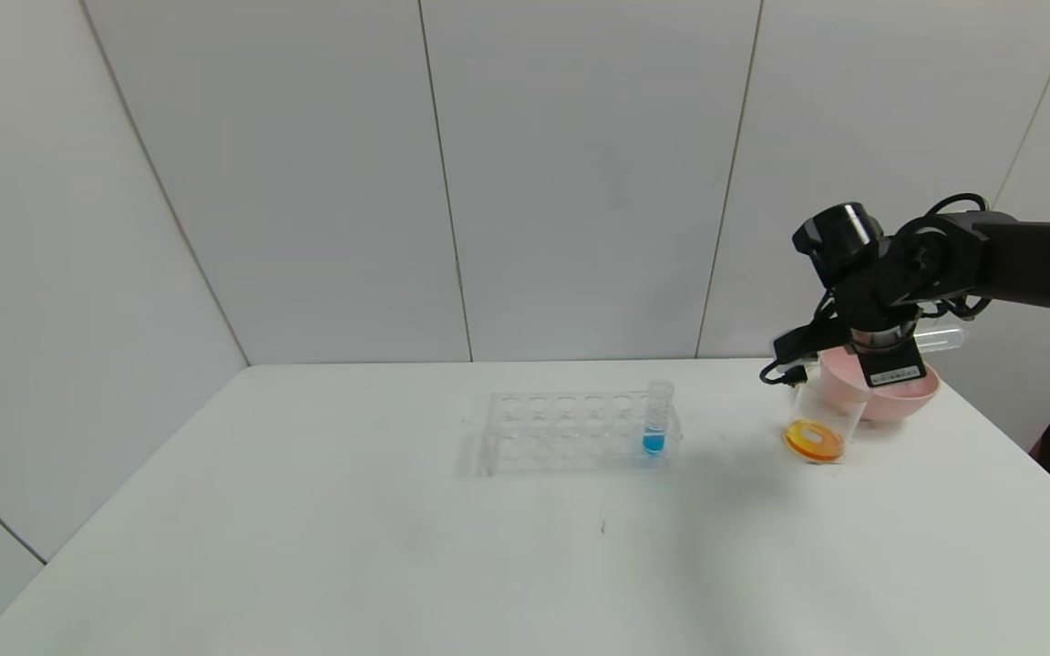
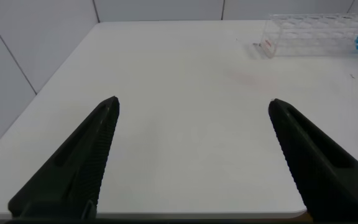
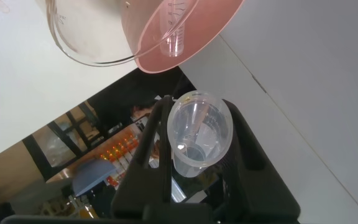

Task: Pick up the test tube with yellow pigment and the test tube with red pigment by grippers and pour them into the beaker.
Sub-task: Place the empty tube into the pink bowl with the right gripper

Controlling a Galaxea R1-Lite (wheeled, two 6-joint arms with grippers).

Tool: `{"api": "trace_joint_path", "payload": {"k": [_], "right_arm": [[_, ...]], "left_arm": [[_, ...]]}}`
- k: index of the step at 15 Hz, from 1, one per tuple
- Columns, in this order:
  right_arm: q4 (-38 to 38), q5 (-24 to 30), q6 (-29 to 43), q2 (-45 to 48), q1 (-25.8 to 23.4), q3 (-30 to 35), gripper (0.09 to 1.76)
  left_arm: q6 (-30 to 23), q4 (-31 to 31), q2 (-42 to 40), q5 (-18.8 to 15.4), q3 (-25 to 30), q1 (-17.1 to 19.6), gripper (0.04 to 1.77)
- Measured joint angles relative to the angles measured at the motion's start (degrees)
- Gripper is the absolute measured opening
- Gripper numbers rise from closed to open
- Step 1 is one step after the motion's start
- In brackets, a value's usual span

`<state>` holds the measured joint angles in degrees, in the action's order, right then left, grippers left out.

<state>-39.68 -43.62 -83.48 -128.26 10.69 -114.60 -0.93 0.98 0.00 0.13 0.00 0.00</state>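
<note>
The right claw (image 3: 194, 168) is hovering over the pink bowl (image 1: 908, 396) near the far right corner of the desk (image 1: 397, 547), and it is gripping a clear test tube (image 3: 199, 137) that is lying nearly level and looking drained. Which pigment that tube carried cannot be told now. In the head view its rounded end (image 1: 940, 340) is sticking out past the wrist, above the bowl.

The beaker (image 1: 818, 421) is standing just in front of the bowl, touching or almost touching it, and is holding orange-yellow liquid at its bottom. That colour suggests both pigments are already in, so the pouring step is likely finishing.

A second emptied tube (image 3: 174, 31) is lying inside the bowl, so the next move probably calls for lowering the held tube over the bowl and parting the fingers without knocking the beaker.

The clear rack (image 1: 580, 430) is sitting around the middle of the desk with only the blue tube (image 1: 656, 419) in it.

The left claw (image 2: 191, 162) is idling wide apart and empty by the front edge.

A white label (image 1: 897, 375) is showing on the wrist, its print unreadable; the graduations on the tube in the bowl are also too small to read.
</note>
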Motion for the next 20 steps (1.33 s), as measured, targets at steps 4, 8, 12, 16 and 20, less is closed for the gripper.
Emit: {"api": "trace_joint_path", "payload": {"k": [4,8,12,16,20], "right_arm": [[0.0,0.1,0.0,0.0,-0.4,0.0,0.52],[0.4,2.1,0.5,0.6,-0.9,0.0,0.52],[-1.0,17.0,5.8,3.2,-4.3,0.0,0.52],[-6.7,35.5,17.2,7.7,-10.3,0.0,0.52],[-11.5,53.8,32.7,13.9,-16.4,0.6,0.52]], "left_arm": [[0.0,0.0,0.0,0.0,0.0,0.0,1.72],[0.0,0.0,0.0,0.0,0.0,0.0,1.72],[0.0,0.0,0.0,0.0,0.0,0.0,1.72],[0.0,0.0,0.0,0.0,0.0,0.0,1.72],[0.0,0.0,0.0,0.0,0.0,0.0,1.72]]}}
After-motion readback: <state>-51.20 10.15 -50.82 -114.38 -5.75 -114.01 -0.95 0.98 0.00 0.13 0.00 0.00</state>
